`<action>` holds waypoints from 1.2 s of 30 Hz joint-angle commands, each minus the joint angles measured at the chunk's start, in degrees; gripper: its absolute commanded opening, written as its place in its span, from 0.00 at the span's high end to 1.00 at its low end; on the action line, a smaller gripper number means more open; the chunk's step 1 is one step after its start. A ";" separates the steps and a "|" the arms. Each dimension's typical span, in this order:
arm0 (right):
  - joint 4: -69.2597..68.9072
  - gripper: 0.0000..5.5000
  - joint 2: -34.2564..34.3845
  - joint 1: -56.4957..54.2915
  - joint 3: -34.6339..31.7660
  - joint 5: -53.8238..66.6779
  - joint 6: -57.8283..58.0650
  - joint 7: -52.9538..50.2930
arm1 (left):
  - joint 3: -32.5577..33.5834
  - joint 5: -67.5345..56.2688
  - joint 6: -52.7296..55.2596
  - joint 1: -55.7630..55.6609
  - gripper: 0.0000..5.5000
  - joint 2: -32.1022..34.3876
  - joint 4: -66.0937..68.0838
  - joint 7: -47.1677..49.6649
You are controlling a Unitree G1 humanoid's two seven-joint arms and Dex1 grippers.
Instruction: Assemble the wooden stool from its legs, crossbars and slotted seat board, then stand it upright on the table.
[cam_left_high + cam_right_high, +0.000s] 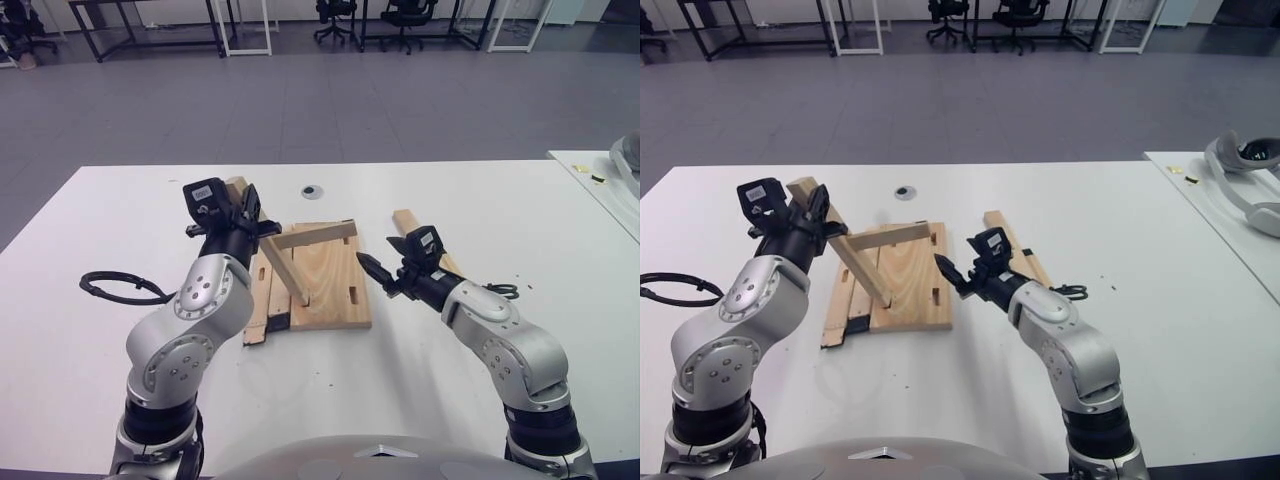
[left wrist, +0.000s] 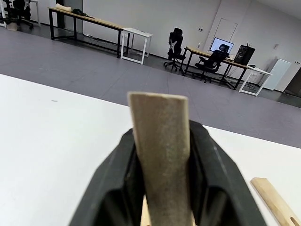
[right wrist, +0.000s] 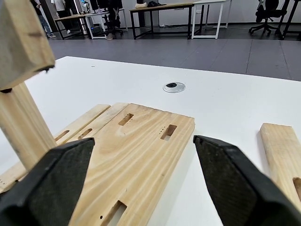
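Your left gripper [image 1: 243, 212] is closed on the upper end of a wooden leg [image 1: 284, 270]. The leg is tilted, and its lower end comes down on the slotted seat board [image 1: 335, 275] near the board's left edge; I cannot tell if it sits in a slot. A crossbar [image 1: 315, 236] is joined to this leg and reaches to the right, raised above the board.

The seat board lies flat in the middle of the white table [image 1: 450, 200]. Two flat slotted wooden pieces [image 1: 840, 300] lie against its left side.

Your right gripper [image 1: 383, 262] is open and holds nothing; it hangs low, just beside the right edge of the board. Behind it a loose leg [image 1: 1000, 228] lies flat on the table, apart from the board.

A black cable loop [image 1: 115, 287] hangs from your left arm, above the table
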 commanded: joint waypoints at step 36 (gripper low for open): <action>-0.07 0.28 1.65 -0.13 -0.43 -0.03 -0.11 -1.99 | -1.89 27.53 -9.26 30.63 0.81 4.42 33.01 -42.41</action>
